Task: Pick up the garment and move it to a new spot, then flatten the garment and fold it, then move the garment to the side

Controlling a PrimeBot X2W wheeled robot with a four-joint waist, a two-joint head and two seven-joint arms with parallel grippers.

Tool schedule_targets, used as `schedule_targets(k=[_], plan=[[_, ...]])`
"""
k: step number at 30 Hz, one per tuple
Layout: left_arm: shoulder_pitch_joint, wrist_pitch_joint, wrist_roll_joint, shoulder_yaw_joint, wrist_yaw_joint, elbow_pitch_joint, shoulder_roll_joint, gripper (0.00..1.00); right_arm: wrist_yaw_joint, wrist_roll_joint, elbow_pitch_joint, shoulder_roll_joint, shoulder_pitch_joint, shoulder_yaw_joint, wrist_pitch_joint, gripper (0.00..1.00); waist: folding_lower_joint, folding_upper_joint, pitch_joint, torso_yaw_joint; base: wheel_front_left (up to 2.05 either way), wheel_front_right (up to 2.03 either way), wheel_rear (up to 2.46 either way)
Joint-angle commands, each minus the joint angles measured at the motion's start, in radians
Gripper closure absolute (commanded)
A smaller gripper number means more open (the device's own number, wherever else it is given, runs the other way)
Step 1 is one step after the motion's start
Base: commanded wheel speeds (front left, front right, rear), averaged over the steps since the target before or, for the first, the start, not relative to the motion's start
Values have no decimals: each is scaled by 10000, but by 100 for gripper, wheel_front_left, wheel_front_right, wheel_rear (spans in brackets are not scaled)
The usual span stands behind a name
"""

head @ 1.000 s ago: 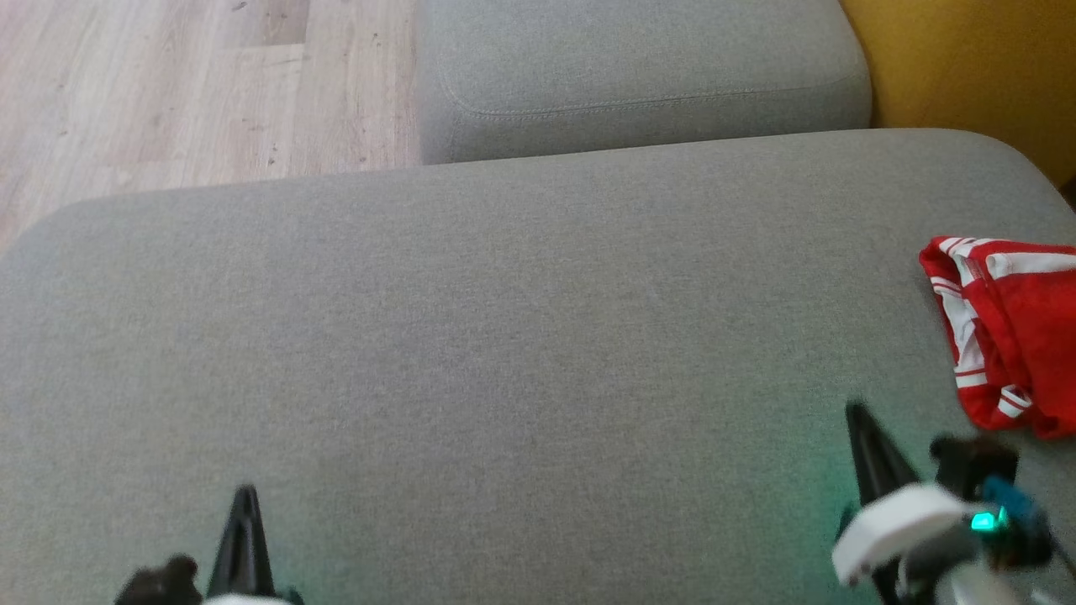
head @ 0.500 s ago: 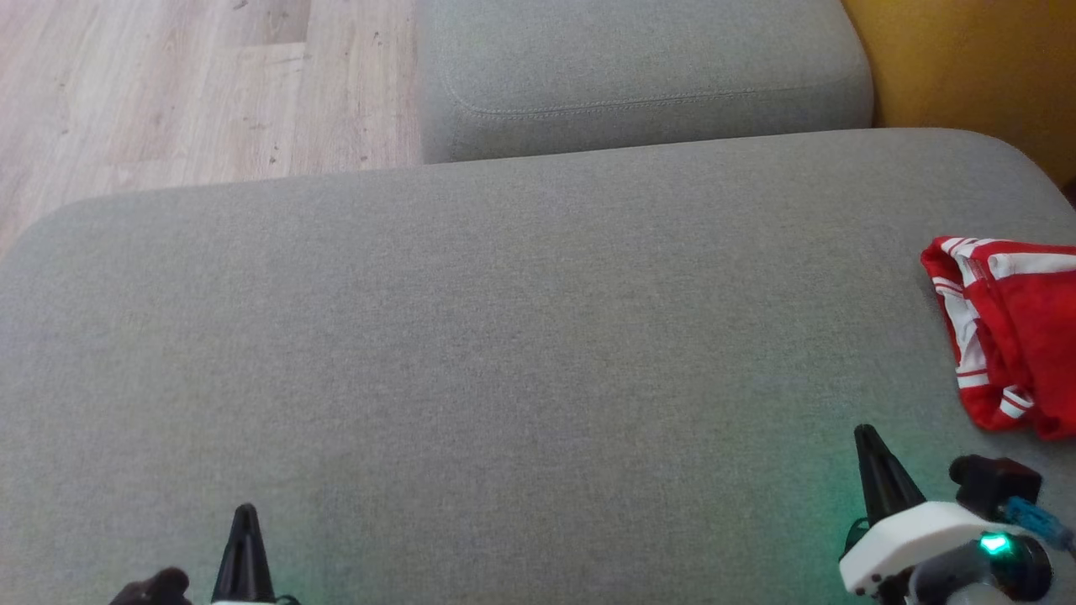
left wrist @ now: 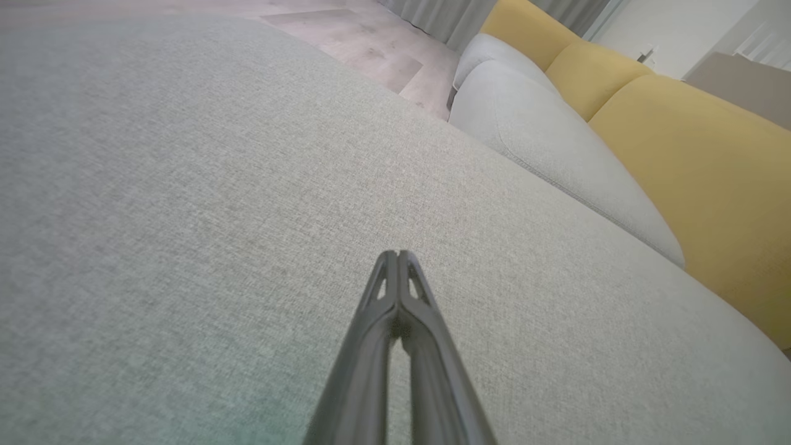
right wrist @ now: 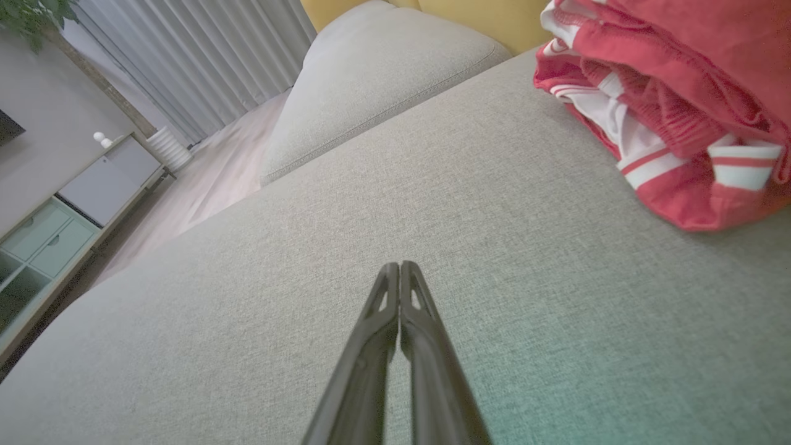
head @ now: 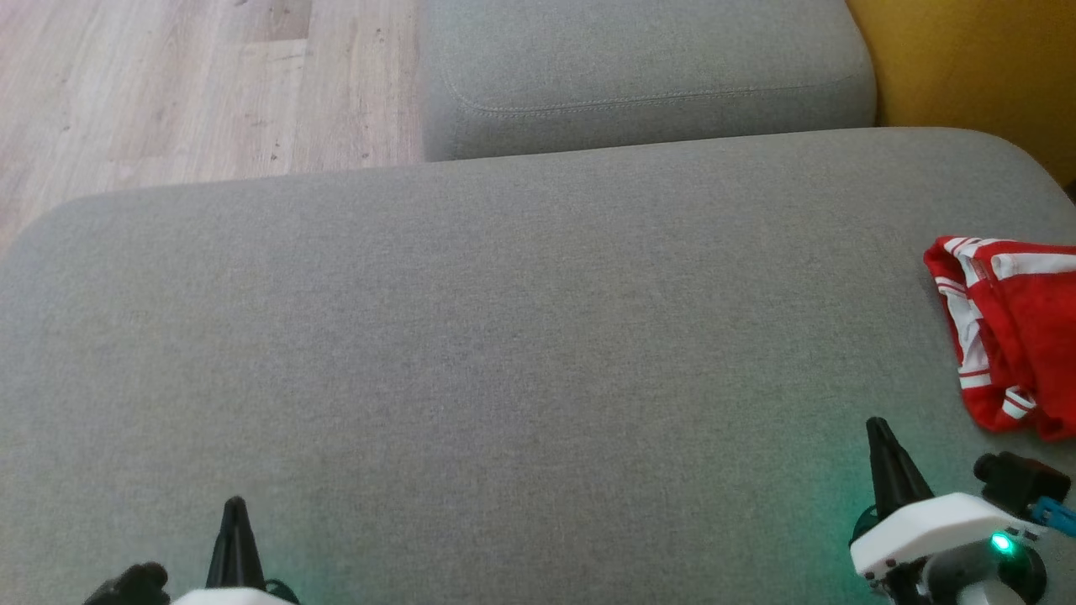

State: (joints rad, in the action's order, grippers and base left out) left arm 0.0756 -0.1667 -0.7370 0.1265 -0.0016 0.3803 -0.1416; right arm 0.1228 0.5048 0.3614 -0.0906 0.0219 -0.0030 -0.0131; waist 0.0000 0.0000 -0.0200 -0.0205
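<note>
The garment (head: 1017, 336) is red with white stripes, folded into a small bundle at the right edge of the grey cushion (head: 521, 336); the head view cuts off its right part. In the right wrist view the garment (right wrist: 673, 105) lies up and to the right of my right gripper (right wrist: 400, 267), well apart from it. My right gripper (head: 876, 427) is shut and empty, hovering over the cushion left of and nearer than the bundle. At the lower left my left gripper (head: 234, 504) is shut too, with nothing held, over bare fabric (left wrist: 185, 204).
A second grey cushion (head: 639, 76) lies beyond the main one, with yellow upholstery (head: 967, 67) at the far right. Wooden floor (head: 193, 84) shows at the far left past the cushion's edge. A low cabinet (right wrist: 68, 204) and curtains (right wrist: 198, 55) stand further off.
The right arm has barely moved. The left gripper has slipped slightly lower. The garment has stayed in place.
</note>
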Motion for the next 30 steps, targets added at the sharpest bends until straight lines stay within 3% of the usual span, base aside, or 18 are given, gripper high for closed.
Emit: schedule_targets(k=[1,30], plan=[[-527,60,-175,-256,-86,-351,-33,100,20,244,-391,-10,-572,-35,6,100,0,0,2,2,0,0,0],[-939,924,-2858,-934,-464,-664,265,100,39,3635,-635,120,-801,-375,403,100,0,0,74,66,0,0,0]])
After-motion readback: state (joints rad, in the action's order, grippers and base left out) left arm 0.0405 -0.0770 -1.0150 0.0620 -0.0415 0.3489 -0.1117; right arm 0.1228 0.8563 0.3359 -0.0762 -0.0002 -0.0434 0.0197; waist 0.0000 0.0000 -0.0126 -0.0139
